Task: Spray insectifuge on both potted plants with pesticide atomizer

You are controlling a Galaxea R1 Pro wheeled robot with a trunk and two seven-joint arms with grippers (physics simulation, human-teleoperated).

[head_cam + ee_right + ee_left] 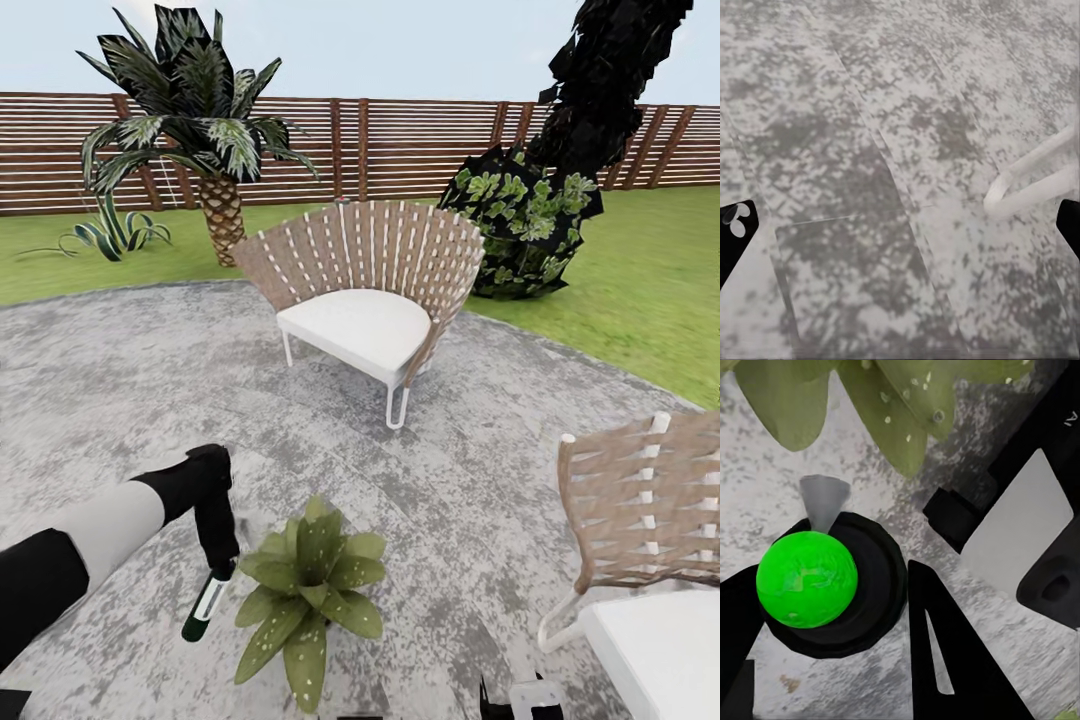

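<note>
The left gripper [214, 570] pinches the pesticide atomizer [205, 605], which hangs tilted below it, just beside the potted plant [312, 585] on the patio [120, 380]. In the left wrist view the bottle [817, 585] sits between the fingers, leaves just beyond. To spray well, I judge the nozzle should swing over the rosette's centre. The right gripper [900, 225] looks spread over bare paving near a chair leg [1031, 176].

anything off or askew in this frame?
Nothing spilled or damaged. Only oddity: the pesticide atomizer hangs tilted in the left gripper, beside the potted plant on the patio.
</note>
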